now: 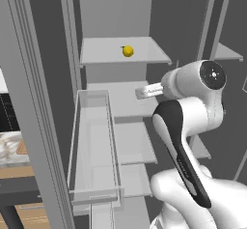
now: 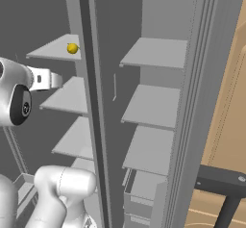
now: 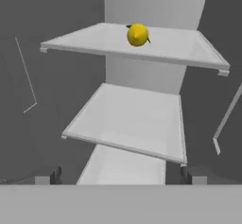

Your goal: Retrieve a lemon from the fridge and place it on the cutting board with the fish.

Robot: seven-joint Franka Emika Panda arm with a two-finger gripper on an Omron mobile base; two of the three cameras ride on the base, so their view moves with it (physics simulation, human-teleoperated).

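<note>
The fridge (image 1: pixel 38 102) stands with its doors swung wide. The lemon (image 1: pixel 128 51), small and bright yellow, rests on the upper pale shelf (image 1: pixel 101 54); I also see the lemon (image 2: pixel 72 48) and, near the top of the hand view, the lemon (image 3: pixel 137 34). My gripper (image 1: pixel 138 93) hangs in front of the shelves, below the lemon and short of it, pointing into the fridge (image 2: pixel 91 102). The gripper (image 3: pixel 120 176) is open, its fingertips (image 3: pixel 49 176) set wide apart with nothing between them. The gripper (image 2: pixel 56 80) is level with the second shelf. The cutting board and the fish seem to be partly in view.
A clear door bin (image 1: pixel 94 146) juts from the left door beside my arm. Bare shelves (image 3: pixel 132 119) step down below the lemon. The right compartment's shelves (image 2: pixel 153 107) hang to the right. A counter edge with pale items (image 1: pixel 12 148) shows past the left door. A dark bar (image 2: pixel 221 181) crosses the lower right.
</note>
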